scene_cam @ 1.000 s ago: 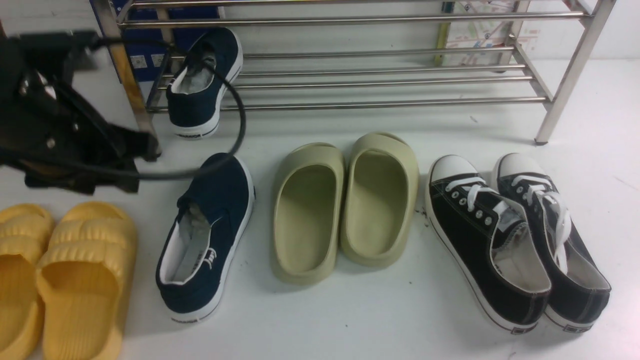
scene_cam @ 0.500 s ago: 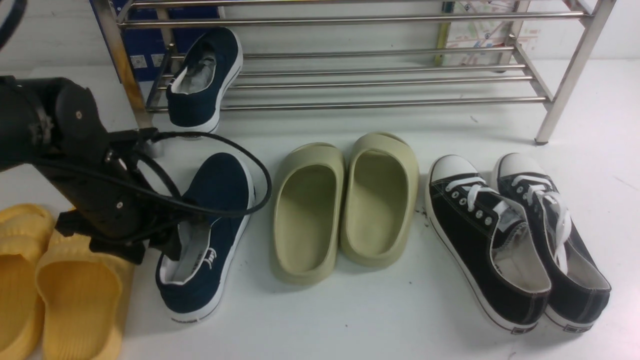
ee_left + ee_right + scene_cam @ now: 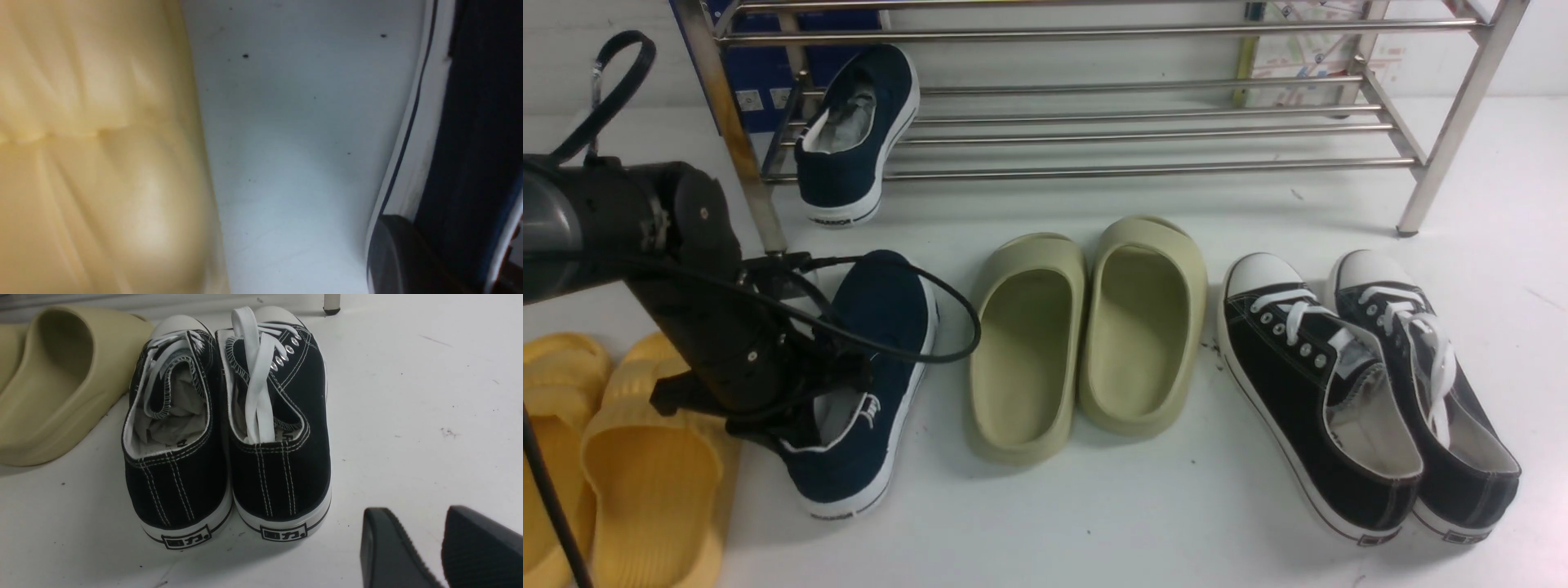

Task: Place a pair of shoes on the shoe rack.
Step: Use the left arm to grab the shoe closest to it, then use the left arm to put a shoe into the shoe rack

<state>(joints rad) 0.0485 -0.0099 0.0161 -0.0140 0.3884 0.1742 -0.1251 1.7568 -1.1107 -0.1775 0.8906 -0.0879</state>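
The left tool (image 3: 792, 420) is pressed together on the side wall of a navy-blue canvas slip-on sneaker (image 3: 882, 314) with a white rubber sole, gripping near its heel on the white tabletop (image 3: 1094, 523). Beyond the tool, the twin navy-blue sneaker (image 3: 858, 155) rests toe-first on the lower bars of the stainless-steel shoe rack (image 3: 1460, 122). Yellow foam slides (image 3: 654, 457) lie just left of it, olive-beige foam slides (image 3: 1143, 327) to its right. The right tool (image 3: 425, 531) stands spread and empty, with black lace-up sneakers (image 3: 282, 477) just ahead.

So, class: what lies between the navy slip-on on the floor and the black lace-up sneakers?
The pair of olive-beige foam slides, side by side, seen in the front view.
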